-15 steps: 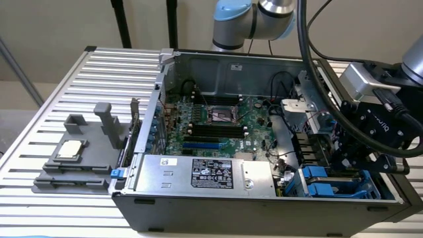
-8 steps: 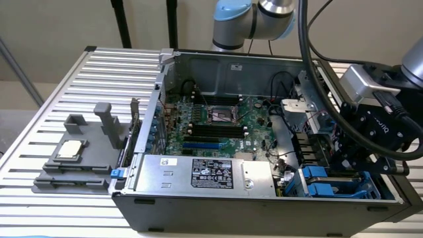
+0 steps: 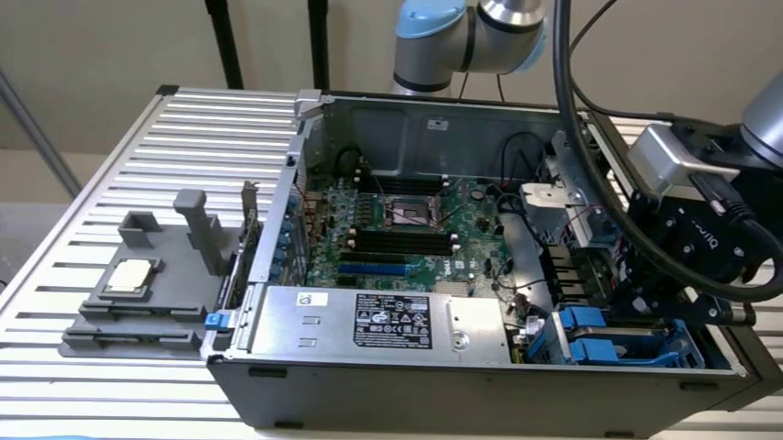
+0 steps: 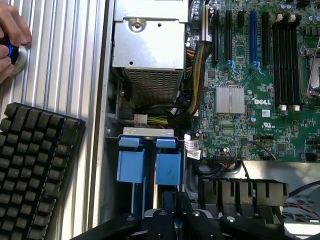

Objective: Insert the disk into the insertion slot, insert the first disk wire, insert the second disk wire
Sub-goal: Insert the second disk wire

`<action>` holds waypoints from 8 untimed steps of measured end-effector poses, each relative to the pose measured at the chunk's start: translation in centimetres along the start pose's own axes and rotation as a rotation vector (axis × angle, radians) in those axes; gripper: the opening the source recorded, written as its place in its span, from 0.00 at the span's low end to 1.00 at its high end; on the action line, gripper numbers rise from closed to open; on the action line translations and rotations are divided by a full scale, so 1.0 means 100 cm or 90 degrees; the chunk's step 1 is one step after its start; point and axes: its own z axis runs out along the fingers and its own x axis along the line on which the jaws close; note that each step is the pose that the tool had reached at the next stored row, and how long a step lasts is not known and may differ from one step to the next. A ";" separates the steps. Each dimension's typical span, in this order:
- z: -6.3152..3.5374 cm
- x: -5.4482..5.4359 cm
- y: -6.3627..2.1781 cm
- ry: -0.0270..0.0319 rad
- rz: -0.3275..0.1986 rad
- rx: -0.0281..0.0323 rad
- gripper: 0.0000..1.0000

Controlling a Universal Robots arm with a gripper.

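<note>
- The open computer case (image 3: 490, 390) is sitting on a slatted metal table (image 3: 208, 137), with the motherboard (image 3: 404, 220) facing up and the big silver power supply box (image 3: 380, 321) lying along the near wall.
- The dark grey fixture tray (image 3: 135, 312) is sitting outside the case, off to the exterior view's left and well apart from the action.
- A keyboard (image 4: 35, 165) is lying on the table just outside the case wall, and a person's hand (image 4: 10, 40) is resting on a round button near it.
- The insertion slot (image 3: 612, 344) is sitting in the case corner on the exterior view's right, and the gripper (image 3: 667, 307) is hanging right over it, practically touching.
- The disk (image 4: 167, 167) is looking like it's already down in that slot. I'm only seeing its blue carrier pieces side by side, with their long axis running straight toward the gripper (image 4: 175, 202), so tool and bay are lining up end to end.
- Whether the gripper is open, closed or pinching something, I honestly cannot tell. Its black body is blocking the contact spot in both views.
- The disk's metal body and label are hiding under the blue plastic, and I'm not making out which of the loose cables (image 4: 197, 75) near the bay are the disk wires.
</note>
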 end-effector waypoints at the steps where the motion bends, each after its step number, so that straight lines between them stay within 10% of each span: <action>1: 0.0005 0.000 -0.0002 0.0000 -0.001 0.0000 0.16; 8: 0.0039 0.000 -0.0010 0.0005 -0.003 0.0000 0.16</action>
